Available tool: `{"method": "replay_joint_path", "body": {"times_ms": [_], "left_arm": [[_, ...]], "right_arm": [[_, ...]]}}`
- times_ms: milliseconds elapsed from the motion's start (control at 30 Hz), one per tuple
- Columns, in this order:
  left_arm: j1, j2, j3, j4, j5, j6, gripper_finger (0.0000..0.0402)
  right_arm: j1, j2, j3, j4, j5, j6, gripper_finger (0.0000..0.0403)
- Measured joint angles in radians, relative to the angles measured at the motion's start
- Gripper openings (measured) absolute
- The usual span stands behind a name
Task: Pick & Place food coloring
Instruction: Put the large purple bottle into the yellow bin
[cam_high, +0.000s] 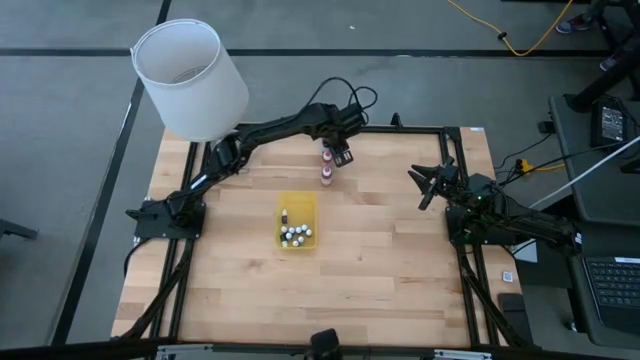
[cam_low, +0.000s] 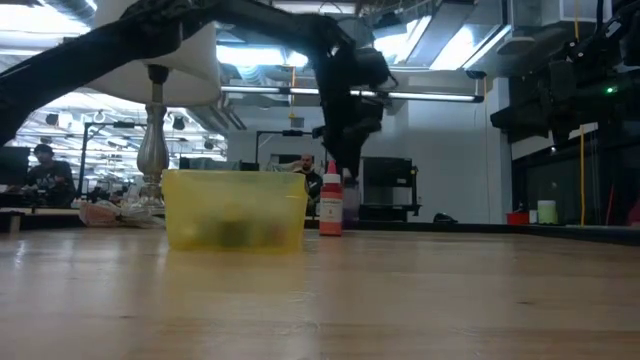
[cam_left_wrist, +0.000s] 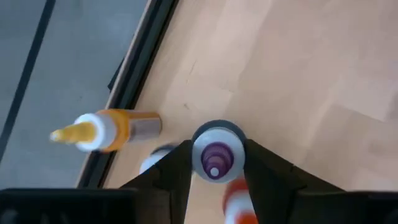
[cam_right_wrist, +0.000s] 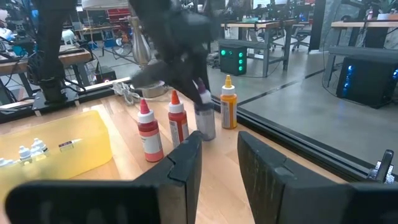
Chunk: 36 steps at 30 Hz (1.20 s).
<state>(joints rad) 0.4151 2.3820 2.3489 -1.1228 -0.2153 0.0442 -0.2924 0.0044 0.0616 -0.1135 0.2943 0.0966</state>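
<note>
Clamped between the left gripper (cam_left_wrist: 214, 180) fingers, a purple-tipped bottle (cam_left_wrist: 216, 149) stands upright, likely for lifting toward the yellow tray (cam_high: 297, 205) (right gripper (cam_high: 432, 184) waits, spread)

Tray bottles (cam_high: 294, 236): small, white-capped, clustered inside the yellow tray (cam_high: 309, 205).
Purple bottle (cam_left_wrist: 216, 154): upright between my left fingers (cam_left_wrist: 180, 168), beyond tray.

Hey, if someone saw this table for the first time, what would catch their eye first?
Probably the left claw at the table's far edge, closed around a purple-tipped bottle standing among the orange bottle and two red bottles. Next, the yellow tray mid-table with tiny white-capped dropper bottles inside. The right claw waits open at the right side.
</note>
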Motion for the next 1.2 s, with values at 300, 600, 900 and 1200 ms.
{"method": "replay_joint_path", "body": {"times_ms": [300,600,900,1200], "left_arm": [[-0.087,-0.179,0.006,-0.131,0.002,0.002,0.0114],[-0.275,-0.350,0.006,-0.311,0.008,-0.061,0.0128],[-0.441,-0.371,-0.077,-0.423,0.008,-0.184,0.0122],[-0.451,-0.383,-0.277,-0.308,0.008,-0.204,0.0117]], "right_arm": [[0.000,0.000,0.000,0.000,0.000,0.000,0.0106],[0.000,0.000,0.000,0.000,0.000,0.000,0.0106],[0.000,0.000,0.000,0.000,0.000,0.000,0.0106],[0.000,0.000,0.000,0.000,0.000,0.000,0.0106]]}}
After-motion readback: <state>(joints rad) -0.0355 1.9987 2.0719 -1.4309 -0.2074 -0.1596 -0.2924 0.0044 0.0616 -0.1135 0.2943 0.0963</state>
